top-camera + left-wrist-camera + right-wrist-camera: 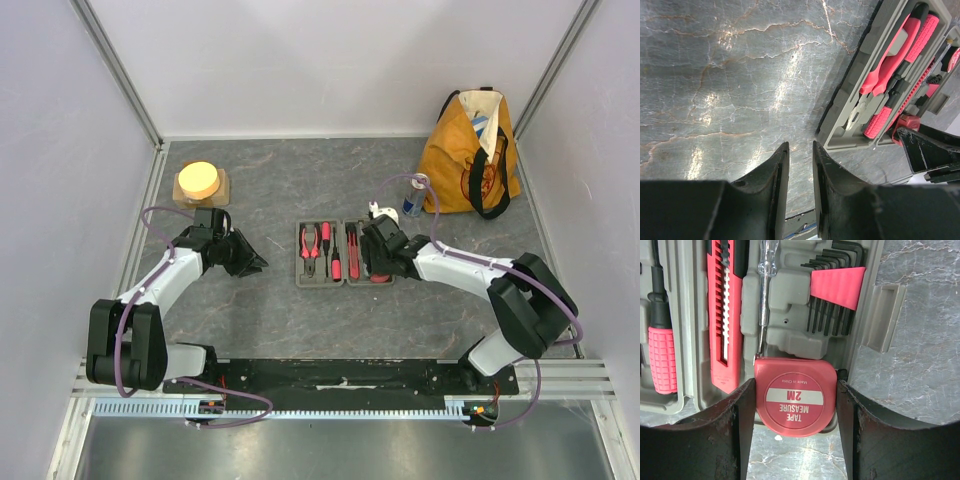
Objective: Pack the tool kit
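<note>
The tool kit (303, 281) lies open and flat at the table's centre, a grey case (850, 100) with red-handled pliers (310, 245) in its left half. My right gripper (375, 265) is shut on the round red tape measure (794, 397), both fingers pressed to its sides at the near right corner of the case (790, 295). Beside it lie a red cutter (722, 315), a clear-handled screwdriver (765, 290) and hex keys (837, 287). My left gripper (255, 265) hovers over bare table left of the case, its jaws (800, 145) a narrow gap apart with nothing between.
An orange tote bag (470, 150) stands at the back right, with a small bottle (412, 203) in front of it. A wooden block with a yellow disc (200, 183) sits at the back left. Walls enclose the table.
</note>
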Action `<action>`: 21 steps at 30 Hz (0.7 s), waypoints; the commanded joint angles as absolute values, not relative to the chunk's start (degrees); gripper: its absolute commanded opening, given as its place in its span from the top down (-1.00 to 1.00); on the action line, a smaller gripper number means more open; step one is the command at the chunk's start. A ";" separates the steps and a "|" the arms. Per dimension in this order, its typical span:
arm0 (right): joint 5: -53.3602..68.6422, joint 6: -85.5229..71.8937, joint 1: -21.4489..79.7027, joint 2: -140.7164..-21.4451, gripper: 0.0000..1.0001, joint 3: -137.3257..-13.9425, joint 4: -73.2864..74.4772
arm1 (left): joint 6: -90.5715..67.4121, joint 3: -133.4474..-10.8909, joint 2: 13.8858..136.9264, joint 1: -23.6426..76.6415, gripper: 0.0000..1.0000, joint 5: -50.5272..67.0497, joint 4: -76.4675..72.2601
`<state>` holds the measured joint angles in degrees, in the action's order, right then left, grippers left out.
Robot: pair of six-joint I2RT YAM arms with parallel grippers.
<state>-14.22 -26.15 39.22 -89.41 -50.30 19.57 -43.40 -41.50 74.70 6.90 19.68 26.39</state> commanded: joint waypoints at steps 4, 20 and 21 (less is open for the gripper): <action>-20.83 -28.56 40.52 -88.24 0.15 -46.15 12.66 | -41.84 -42.45 74.79 7.21 0.38 20.92 24.70; -25.05 -29.88 42.01 -81.74 -0.76 -48.68 17.83 | -41.92 -41.92 73.92 7.21 0.38 20.92 25.05; -25.05 -29.62 42.01 -81.39 -0.77 -49.47 18.62 | -41.84 -41.92 73.92 7.29 0.38 20.92 25.05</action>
